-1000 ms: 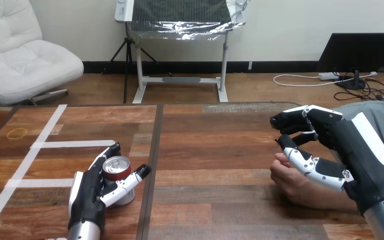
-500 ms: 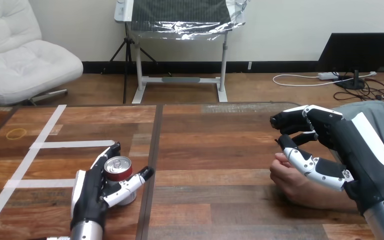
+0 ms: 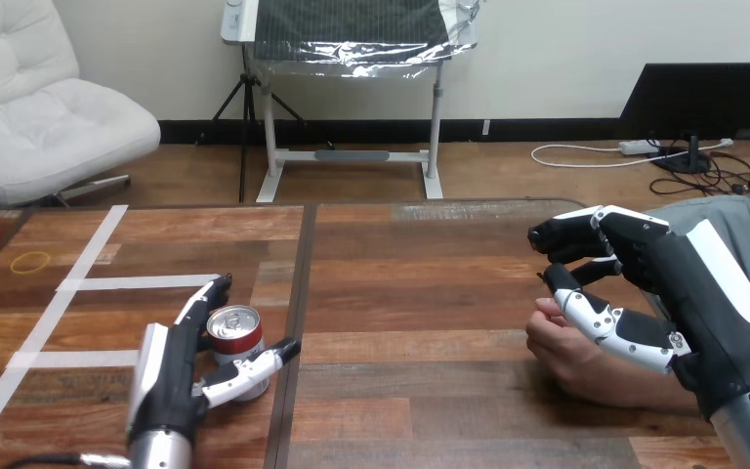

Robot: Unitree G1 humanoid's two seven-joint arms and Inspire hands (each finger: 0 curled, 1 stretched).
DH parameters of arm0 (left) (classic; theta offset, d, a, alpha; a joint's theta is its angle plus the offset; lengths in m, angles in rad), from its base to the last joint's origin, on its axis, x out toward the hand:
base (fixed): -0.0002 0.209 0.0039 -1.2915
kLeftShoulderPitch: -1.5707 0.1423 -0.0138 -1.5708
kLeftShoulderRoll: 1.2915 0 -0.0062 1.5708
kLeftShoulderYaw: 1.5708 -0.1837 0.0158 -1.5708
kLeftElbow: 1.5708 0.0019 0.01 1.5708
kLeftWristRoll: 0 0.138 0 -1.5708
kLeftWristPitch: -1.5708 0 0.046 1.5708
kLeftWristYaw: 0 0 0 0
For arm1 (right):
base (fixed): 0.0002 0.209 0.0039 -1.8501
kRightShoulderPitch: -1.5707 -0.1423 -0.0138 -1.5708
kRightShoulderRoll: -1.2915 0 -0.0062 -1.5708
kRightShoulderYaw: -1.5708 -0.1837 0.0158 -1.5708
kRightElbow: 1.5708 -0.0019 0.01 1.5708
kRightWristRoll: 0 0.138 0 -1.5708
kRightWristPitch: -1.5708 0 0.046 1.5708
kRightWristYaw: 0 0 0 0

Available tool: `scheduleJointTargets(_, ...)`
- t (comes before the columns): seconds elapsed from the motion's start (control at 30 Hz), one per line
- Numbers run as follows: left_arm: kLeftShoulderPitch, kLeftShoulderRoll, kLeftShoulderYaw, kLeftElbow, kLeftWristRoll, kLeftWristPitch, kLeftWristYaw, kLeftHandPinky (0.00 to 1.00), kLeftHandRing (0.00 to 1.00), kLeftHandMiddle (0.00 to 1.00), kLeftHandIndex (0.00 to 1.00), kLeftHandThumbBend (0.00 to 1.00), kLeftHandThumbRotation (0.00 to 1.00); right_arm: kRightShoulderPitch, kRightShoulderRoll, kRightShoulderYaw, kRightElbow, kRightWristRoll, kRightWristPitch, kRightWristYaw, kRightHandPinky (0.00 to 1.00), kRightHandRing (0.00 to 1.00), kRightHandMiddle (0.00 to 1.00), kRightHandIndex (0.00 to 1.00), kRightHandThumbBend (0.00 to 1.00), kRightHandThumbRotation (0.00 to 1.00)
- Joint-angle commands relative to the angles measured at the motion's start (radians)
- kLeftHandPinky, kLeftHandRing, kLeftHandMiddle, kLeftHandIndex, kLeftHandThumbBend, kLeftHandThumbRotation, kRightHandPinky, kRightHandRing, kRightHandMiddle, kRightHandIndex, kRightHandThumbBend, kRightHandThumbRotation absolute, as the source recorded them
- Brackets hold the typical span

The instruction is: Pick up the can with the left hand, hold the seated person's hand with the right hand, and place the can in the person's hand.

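Observation:
A red can (image 3: 237,344) with a silver top stands upright on the wooden table (image 3: 420,293) at the lower left. My left hand (image 3: 161,376) is set on edge around it. Its straight fingers (image 3: 200,303) run along the can's left side and its thumb (image 3: 254,363) lies in front of the can at the right. My right hand (image 3: 688,293) hovers at the right, fingers bent loosely in a wide arc with nothing between them. The person's hand (image 3: 562,354) rests on the table beneath my right thumb (image 3: 596,318). I cannot tell whether they touch.
White tape strips (image 3: 137,282) cross the table's left part, and a small yellow ring (image 3: 32,261) lies near the far left edge. A dark seam (image 3: 296,322) runs down the table just right of the can.
My left hand has rolled onto its edge and its fingers have straightened along the can's left side. The can has shifted slightly right. My right hand and the person's hand have stayed put.

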Motion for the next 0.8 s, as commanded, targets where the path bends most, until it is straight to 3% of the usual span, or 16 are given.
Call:
scheduleJointTargets(0.0,-0.053,0.088,-0.013,-0.031,0.035,-0.022,-0.011,0.83,0.86,0.88,0.89,0.81,0.25,-0.07,-0.021,-0.001,-0.041,-0.007,-0.01,-0.001,0.62,0.69,0.69,0.64,0.34,0.0)
scheduleJointTargets(0.2,-0.058,0.148,-0.029,-0.081,0.064,0.006,-0.067,0.83,0.86,0.88,0.88,0.81,0.23,-0.071,-0.017,-0.002,-0.045,-0.002,0.0,0.001,0.63,0.7,0.69,0.63,0.34,0.0)
scheduleJointTargets(0.43,-0.063,0.218,-0.046,-0.18,0.106,0.102,-0.163,0.82,0.86,0.87,0.87,0.83,0.23,-0.07,-0.016,0.001,-0.047,-0.005,0.003,0.0,0.63,0.7,0.69,0.63,0.34,0.0)
scheduleJointTargets(0.77,-0.072,0.297,-0.062,-0.284,0.141,0.177,-0.279,0.77,0.83,0.86,0.86,0.84,0.21,-0.07,-0.014,0.004,-0.046,0.001,0.002,0.002,0.64,0.71,0.69,0.63,0.35,0.0)
